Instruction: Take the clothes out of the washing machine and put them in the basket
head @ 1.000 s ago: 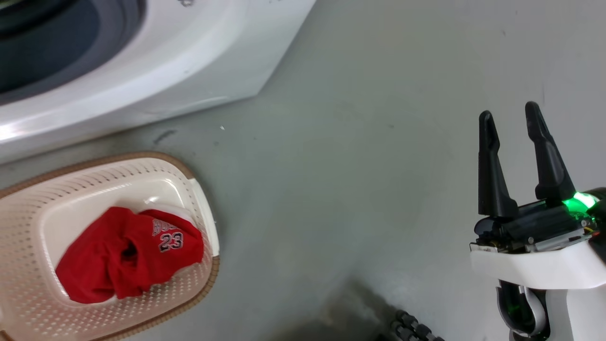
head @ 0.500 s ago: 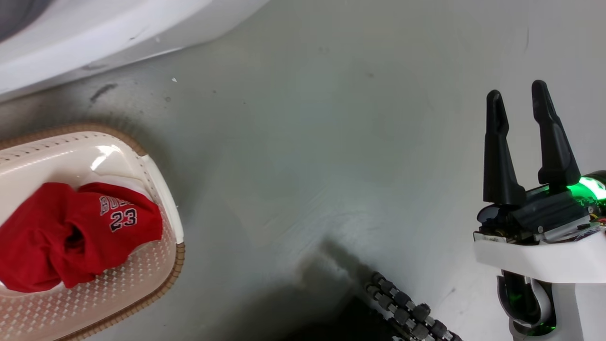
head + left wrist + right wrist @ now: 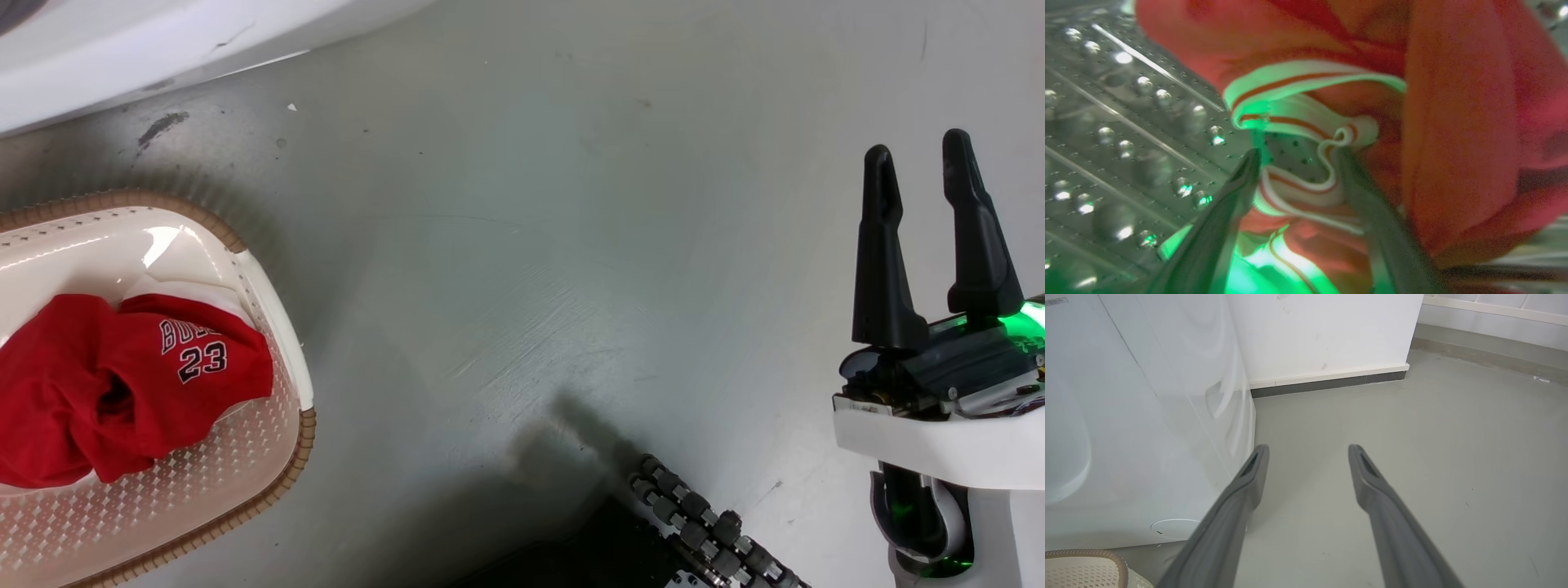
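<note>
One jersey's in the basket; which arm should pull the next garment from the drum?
Left. The left end effector is open inside the drum, fingers either side of the white trim on the red garment. The right end effector hangs open above the floor.

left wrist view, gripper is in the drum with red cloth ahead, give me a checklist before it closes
1. Left gripper open: ok, its fingers stand apart.
2. Cloth between the fingers: ok, a white-trimmed fold of the red garment lies in the gap.
3. Fingers clear of the drum: cannot tell, one tip looks close to the steel wall.
4. Room in the basket: ok, one jersey lies in it and bare bottom shows beside it.
5. Right gripper out of the way: ok, open over bare floor.
6. Whether the garment is snagged: cannot tell.
</note>
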`<state>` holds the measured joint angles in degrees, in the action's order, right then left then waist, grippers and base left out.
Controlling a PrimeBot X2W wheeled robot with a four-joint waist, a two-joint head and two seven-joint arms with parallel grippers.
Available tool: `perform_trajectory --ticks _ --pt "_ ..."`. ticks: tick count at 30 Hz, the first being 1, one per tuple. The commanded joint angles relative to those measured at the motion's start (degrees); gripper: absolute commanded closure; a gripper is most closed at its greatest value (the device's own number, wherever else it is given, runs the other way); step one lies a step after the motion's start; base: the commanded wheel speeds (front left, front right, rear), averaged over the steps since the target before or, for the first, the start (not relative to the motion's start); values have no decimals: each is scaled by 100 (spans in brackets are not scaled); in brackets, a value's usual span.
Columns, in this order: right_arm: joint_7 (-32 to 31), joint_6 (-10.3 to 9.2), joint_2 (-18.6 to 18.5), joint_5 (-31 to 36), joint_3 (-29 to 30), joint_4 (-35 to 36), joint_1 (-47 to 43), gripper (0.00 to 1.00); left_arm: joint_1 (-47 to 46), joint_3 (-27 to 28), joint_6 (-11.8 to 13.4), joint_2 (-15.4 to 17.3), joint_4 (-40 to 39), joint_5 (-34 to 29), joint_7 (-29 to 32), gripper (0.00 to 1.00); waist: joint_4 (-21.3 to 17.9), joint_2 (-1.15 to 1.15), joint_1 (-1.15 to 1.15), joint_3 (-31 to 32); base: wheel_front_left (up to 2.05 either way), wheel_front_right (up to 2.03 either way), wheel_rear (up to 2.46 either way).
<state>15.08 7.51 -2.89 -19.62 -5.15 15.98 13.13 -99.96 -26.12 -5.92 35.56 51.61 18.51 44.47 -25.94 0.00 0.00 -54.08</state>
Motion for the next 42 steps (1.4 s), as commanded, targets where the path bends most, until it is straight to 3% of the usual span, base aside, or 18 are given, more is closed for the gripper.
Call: perform_trajectory --ticks 1,8,9,10,19,27,33,34,40,42 --pt "14 -4 3 10 15 27 18 0 142 -26 50 -15 -32 4 -1 0 14 0 0 -8 0 0 0" --pt "14 -4 3 31 58 37 33 0 605 -113 316 -21 -580 -41 -80 0 78 0 0 -64 0 0 0" --pt "14 -4 3 30 53 34 32 0 632 -132 343 8 -672 -80 -132 97 75 0 0 -65 0 0 0" --pt "14 -4 3 28 47 29 30 0 642 -137 365 33 -752 -80 -157 100 68 0 0 -66 0 0 0" --pt "15 -4 2 14 -60 -25 136 0 519 -54 419 335 -1062 -92 -467 100 0 0 0 1 0 0 0" --pt "14 -4 3 149 -38 -114 171 0 723 110 373 394 -783 117 -1284 100 94 0 0 400 0 0 0" --pt "14 -4 2 322 -17 -226 87 0 1104 181 214 248 -423 355 -2088 100 292 0 0 841 0 0 0" --pt "14 -4 2 398 -2 -295 20 0 1329 182 104 176 -209 468 -2503 100 392 0 0 1096 0 0 0" --pt "14 -4 0 590 12 -405 -144 0 1978 237 -45 -16 216 786 -3391 100 599 0 0 1691 0 0 0" --pt "14 -4 -1 706 5 -452 -256 0 2476 268 -100 -148 462 994 -3943 100 713 0 0 2086 0 0 0"
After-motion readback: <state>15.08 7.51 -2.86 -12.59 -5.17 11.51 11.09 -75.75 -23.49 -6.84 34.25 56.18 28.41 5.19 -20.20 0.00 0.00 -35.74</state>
